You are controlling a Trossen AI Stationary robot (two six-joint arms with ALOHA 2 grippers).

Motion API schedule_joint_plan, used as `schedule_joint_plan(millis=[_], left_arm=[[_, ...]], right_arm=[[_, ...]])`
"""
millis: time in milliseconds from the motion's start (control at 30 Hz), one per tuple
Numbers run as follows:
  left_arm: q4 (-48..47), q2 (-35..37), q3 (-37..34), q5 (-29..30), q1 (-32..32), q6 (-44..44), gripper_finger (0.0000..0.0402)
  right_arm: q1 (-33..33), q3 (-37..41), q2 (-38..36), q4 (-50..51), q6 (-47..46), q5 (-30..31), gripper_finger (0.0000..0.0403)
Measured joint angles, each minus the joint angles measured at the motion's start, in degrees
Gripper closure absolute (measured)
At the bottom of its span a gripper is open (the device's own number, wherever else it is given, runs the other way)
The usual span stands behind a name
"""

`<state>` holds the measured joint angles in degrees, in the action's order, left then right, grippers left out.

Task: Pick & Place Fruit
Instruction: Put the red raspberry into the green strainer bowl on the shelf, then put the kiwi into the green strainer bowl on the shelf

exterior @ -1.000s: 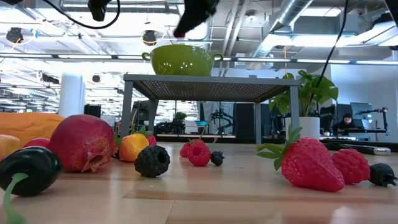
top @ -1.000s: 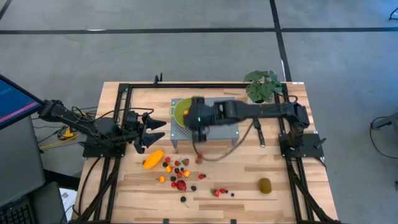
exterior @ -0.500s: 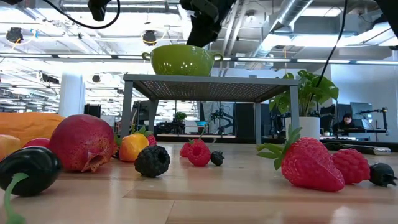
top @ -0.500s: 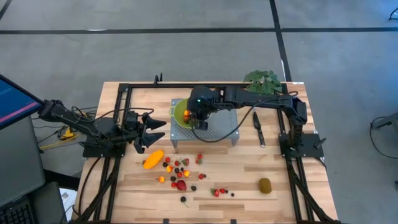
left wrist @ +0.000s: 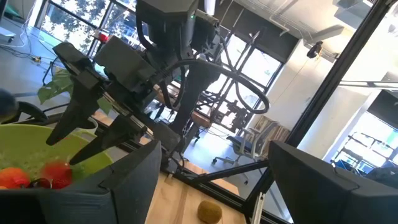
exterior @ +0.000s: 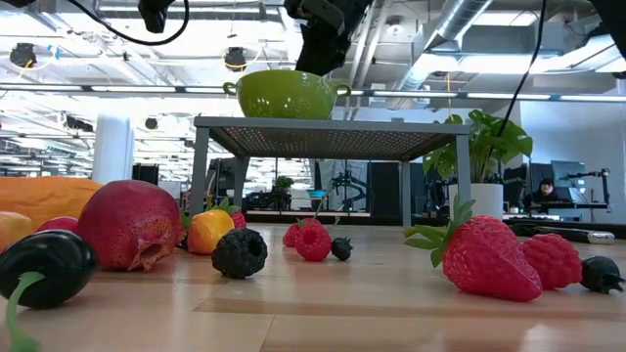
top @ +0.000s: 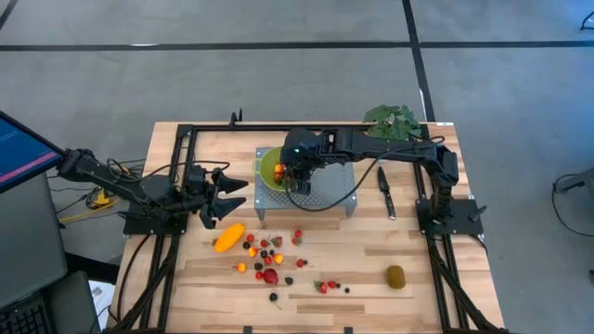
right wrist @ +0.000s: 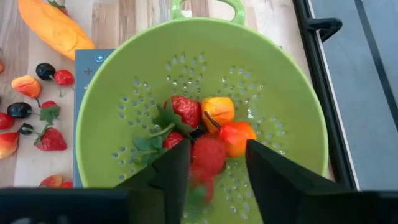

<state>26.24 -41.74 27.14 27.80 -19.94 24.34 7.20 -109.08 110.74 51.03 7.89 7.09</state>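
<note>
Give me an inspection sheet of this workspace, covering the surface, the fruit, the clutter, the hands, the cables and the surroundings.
Surface: wooden table with a grey mesh stand.
Job's things: green colander on the stand holds strawberries and orange pieces; small fruit, a long orange fruit and a kiwi lie on the table.
Clutter: knife and potted plant.
Hands: right hand open above the colander, a red berry just released below its fingers; left hand open, waiting at the table's left.
Cables: black cable loops from the right arm over the stand.
Surroundings: a monitor at left; a seated person far behind.
</note>
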Motion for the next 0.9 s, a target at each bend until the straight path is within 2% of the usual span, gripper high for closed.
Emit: schedule_joint_plan(millis=[200,367,600,900], left_arm=[[-0.02,0.0,0.0,-0.01,0.0,0.0,0.0111],[0.0,0.02,0.0,-0.01,-0.01,0.0,0.0111],[0.15,0.02,0.0,0.0,-0.01,0.0,0.0111],[0.46,0.02,0.0,0.0,0.0,0.0,0.0111]], right_arm=[[-0.05,-0.02,-0.24,0.91,0.11,-0.02,0.0193],[-0.57,-0.02,-2.68,4.1,-1.45,0.04,0.0176],[-4.36,-0.09,-6.3,9.04,-6.11,0.14,0.0192],[-15.27,-0.08,-7.04,15.49,-11.71,0.35,0.0237]])
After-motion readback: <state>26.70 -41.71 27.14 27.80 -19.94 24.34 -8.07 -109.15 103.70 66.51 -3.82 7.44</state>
